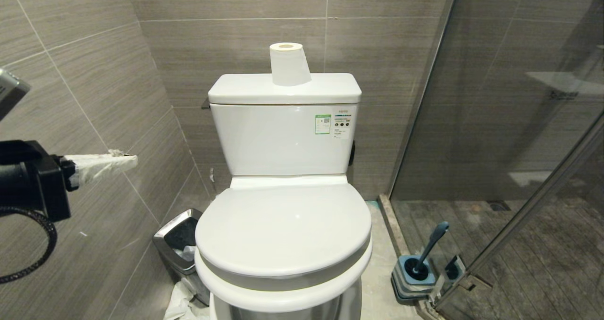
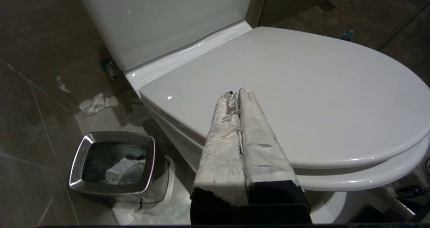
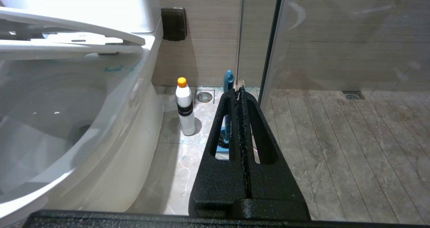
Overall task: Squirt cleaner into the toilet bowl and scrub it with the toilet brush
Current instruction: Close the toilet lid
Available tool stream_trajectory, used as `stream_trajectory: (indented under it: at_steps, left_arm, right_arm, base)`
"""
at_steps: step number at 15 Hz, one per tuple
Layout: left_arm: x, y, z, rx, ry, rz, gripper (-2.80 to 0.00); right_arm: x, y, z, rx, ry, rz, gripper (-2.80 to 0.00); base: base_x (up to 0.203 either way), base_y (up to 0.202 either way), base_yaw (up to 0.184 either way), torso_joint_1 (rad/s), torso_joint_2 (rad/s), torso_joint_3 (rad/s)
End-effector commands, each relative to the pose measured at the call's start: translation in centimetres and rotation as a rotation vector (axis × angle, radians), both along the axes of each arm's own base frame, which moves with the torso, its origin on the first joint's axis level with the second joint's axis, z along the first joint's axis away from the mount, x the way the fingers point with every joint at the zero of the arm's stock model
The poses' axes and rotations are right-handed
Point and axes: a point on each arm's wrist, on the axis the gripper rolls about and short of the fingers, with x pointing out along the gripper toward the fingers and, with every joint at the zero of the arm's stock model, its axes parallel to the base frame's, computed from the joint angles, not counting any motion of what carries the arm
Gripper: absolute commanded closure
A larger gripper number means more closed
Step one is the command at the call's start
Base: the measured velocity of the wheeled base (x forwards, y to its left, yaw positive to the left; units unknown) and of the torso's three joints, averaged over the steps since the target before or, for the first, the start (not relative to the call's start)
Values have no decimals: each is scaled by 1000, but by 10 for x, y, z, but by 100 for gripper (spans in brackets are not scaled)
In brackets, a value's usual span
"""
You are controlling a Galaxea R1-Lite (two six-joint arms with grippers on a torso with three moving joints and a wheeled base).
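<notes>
In the head view we find the left gripper point(image 1: 123, 159) at 9 o'clock, level and pointing toward the toilet bowl point(image 1: 283, 287), its wrapped fingers pressed together on nothing; the lid point(image 1: 283, 230) is partly raised. The left wrist view adds a steel bin point(image 2: 112, 164) beside the bowl. Only the right wrist view shows the right gripper point(image 3: 240, 90), low, fingers pressed together, and the cleaner point(image 3: 185, 108) upright on the floor. The toilet brush point(image 1: 432, 244) stands in its base at 4 o'clock.
</notes>
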Motion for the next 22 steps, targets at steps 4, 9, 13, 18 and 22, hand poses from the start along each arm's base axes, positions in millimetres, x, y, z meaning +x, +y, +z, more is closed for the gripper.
stream_trajectory:
  at_steps: [4, 9, 13, 18, 22]
  left_arm:
    - [4, -14, 56, 246, 225, 108, 0]
    - [39, -55, 23, 761, 281, 9, 0]
    - [59, -93, 0, 810, 299, -128, 0]
    - [68, -106, -44, 835, 412, -202, 0]
    - [79, -110, -72, 796, 560, -176, 0]
  right_arm:
    - [2, 0, -6, 0, 21, 0, 0]
    - [2, 0, -6, 0, 21, 0, 0]
    - [2, 0, -6, 0, 21, 0, 0]
    - [2, 0, -6, 0, 21, 0, 0]
    - [2, 0, -6, 0, 20, 0, 0]
  base:
    - [0, 0, 0, 0, 0, 0]
    - [0, 0, 0, 0, 0, 0]
    - [0, 0, 0, 0, 0, 0]
    - [0, 0, 0, 0, 0, 0]
    - [0, 0, 0, 0, 0, 0]
